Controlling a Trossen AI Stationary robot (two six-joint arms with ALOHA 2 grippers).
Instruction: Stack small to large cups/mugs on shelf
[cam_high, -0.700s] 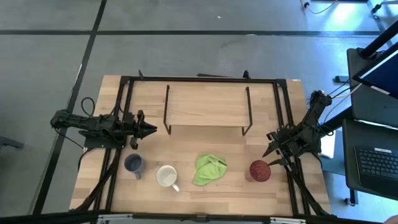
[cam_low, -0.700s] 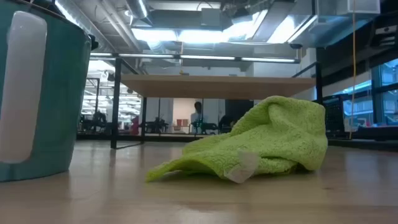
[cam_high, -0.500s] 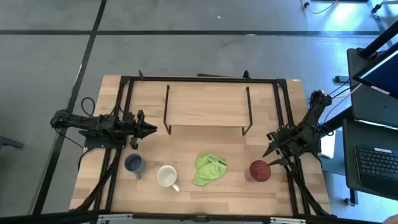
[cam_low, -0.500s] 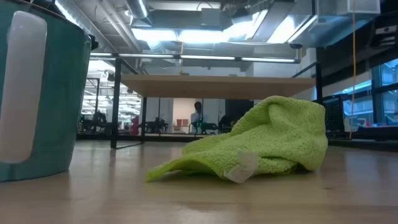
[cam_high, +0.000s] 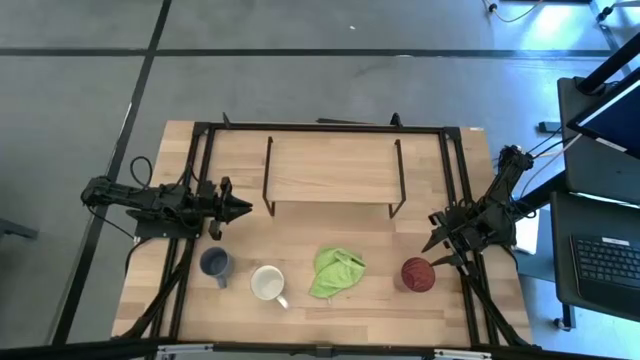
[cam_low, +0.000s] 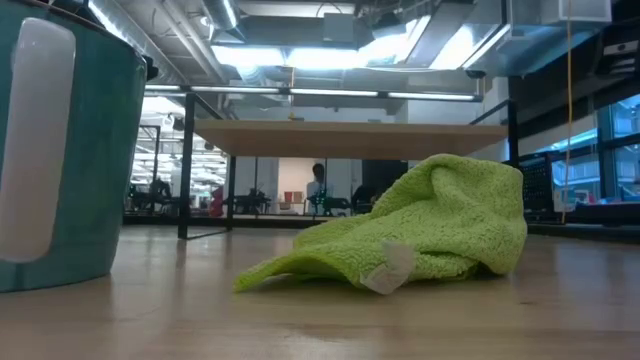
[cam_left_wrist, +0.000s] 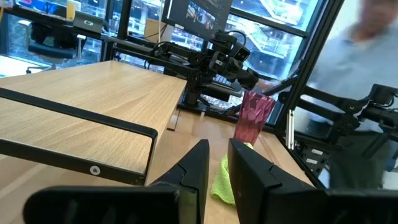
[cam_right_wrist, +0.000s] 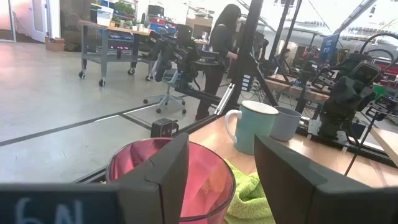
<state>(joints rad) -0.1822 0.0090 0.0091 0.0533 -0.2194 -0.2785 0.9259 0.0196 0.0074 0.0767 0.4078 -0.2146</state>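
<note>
The small blue-grey mug (cam_high: 214, 264), the teal mug with handle (cam_high: 267, 283) and the dark red cup (cam_high: 418, 274) stand upright in a row near the table's front, on their bases. The light-wood shelf (cam_high: 333, 170) stands at the back on black wire legs. My left gripper (cam_high: 244, 208) is slightly open and empty at the shelf's left end, above the blue-grey mug's side of the table. My right gripper (cam_high: 437, 253) is open just right of and behind the red cup (cam_right_wrist: 171, 180), which shows low between its fingers without touching them.
A lime-green cloth (cam_high: 335, 272) lies crumpled between the teal mug and the red cup; it also fills the low view (cam_low: 420, 225). A black frame (cam_high: 330, 127) runs round the table. A person (cam_right_wrist: 224, 37) stands in the room beyond.
</note>
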